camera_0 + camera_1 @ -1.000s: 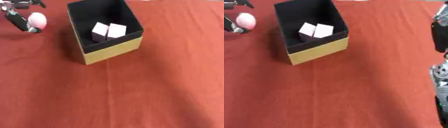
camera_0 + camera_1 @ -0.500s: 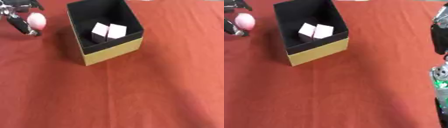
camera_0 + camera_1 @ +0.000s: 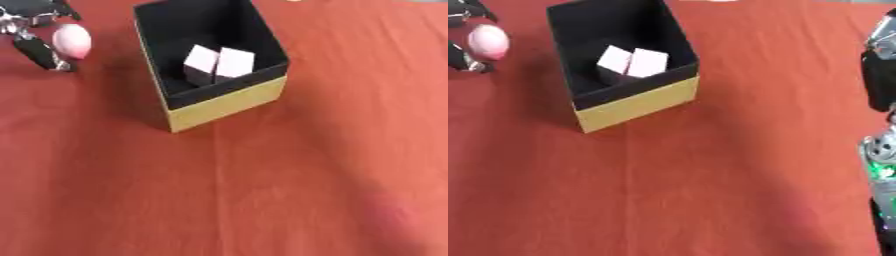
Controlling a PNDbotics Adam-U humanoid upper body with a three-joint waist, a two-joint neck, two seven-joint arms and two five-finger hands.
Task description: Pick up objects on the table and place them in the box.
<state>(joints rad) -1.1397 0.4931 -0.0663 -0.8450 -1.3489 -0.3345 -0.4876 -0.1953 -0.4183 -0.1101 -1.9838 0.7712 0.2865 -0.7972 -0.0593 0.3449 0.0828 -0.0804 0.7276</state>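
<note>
A box (image 3: 229, 102) with a black inside and a yellow front stands at the upper middle of the red cloth. Two pale cubes (image 3: 219, 62) lie side by side inside it. To the left of the box, my left hand (image 3: 31, 22) has its fingers (image 3: 39, 52) open around a pink ball (image 3: 72, 41). My right arm (image 3: 878, 80) shows only as black and silver parts along the right edge of the right eye view, far from the box.
The red cloth (image 3: 262, 190) covers the whole table. A green light glows on the silver part of the right arm (image 3: 880, 167).
</note>
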